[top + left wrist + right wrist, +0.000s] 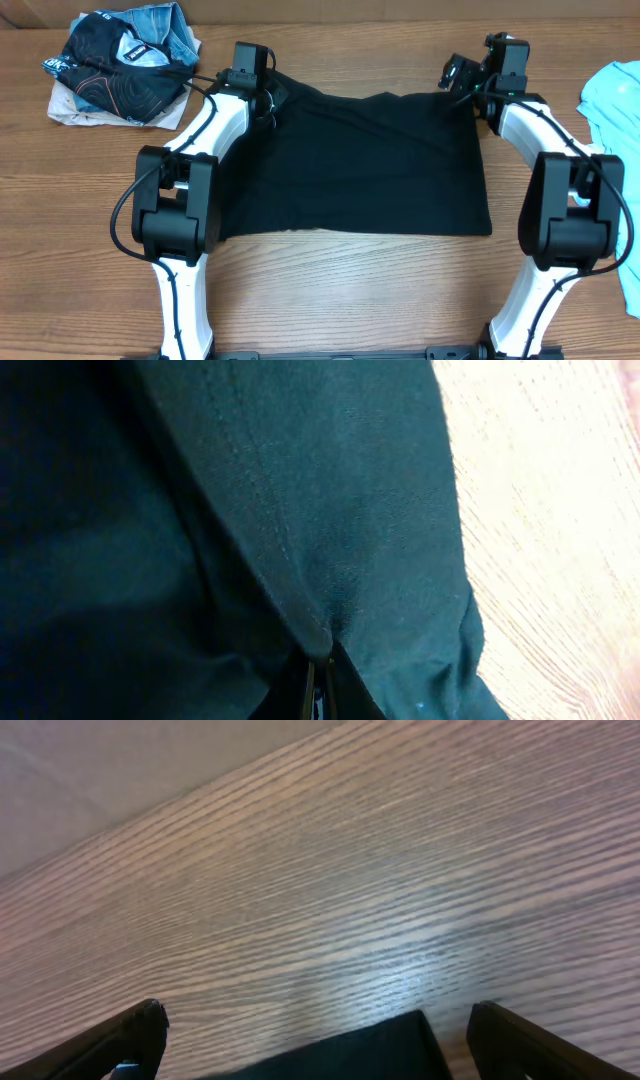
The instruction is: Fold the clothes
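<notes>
— Black shirt (300, 510) cloth fills the left wrist view, and a ridge of it is seen pinched in the left tool (318, 678), which is fully closed on it. Where is the garment laid?

— It is spread flat on the table (350, 870), across the middle of the overhead frame, with the pinched corner at its upper left. The right tool (318, 1030) is held wide apart and nothing is gripped. Only a dark corner of the cloth is seen low in its view, between the fingers.

— How is the step best done?

— A matching grip is judged to be needed at the upper right corner before any lift, so that the edge is raised evenly and the fold is not skewed.

— And the arms?

— Both are stretched from the bottom of the frame toward the top, with the wrists tipped down at the far corners.
</notes>
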Robot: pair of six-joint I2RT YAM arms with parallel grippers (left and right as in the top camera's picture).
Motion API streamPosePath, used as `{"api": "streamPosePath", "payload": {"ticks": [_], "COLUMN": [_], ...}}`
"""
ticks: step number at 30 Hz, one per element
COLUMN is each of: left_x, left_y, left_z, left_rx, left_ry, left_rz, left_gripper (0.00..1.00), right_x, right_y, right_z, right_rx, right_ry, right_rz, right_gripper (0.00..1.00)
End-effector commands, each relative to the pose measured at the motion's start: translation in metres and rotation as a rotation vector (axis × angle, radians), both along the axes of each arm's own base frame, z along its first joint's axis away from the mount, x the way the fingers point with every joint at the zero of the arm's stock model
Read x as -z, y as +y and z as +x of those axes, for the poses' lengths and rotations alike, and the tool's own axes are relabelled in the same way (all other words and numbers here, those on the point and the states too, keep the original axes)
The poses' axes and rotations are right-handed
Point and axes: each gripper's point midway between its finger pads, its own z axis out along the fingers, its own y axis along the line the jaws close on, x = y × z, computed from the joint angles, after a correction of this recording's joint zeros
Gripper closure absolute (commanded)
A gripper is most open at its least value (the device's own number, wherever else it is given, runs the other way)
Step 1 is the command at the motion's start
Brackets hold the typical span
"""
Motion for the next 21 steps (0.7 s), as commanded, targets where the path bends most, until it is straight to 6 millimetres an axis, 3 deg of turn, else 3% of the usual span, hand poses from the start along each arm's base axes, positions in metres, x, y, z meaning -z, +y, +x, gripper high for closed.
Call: {"api": "streamPosePath", "payload": {"ticks": [1, 11, 21], "left_x": [0.004, 0.005, 0.007], "left_y": [0.006, 0.006, 0.006], "left_z": [0.002, 0.001, -0.002], "left_rx": [-0.008, -0.008, -0.007], "left_ry": [0.008, 0.014, 0.031], "left_rz": [0.007, 0.008, 0.008], "left_gripper": [0.96, 0.96, 0.96], "right_x": [0.013, 0.02, 0.06], "right_y": [-0.007, -0.007, -0.014], "right_z": [0.004, 0.001, -0.008], "right_rx": [0.027, 0.022, 0.057], "right_ry": [0.013, 0.036, 0.12], "right_rz": [0.008, 0.001, -0.023], "right_gripper": [0.0, 0.06, 0.08]}}
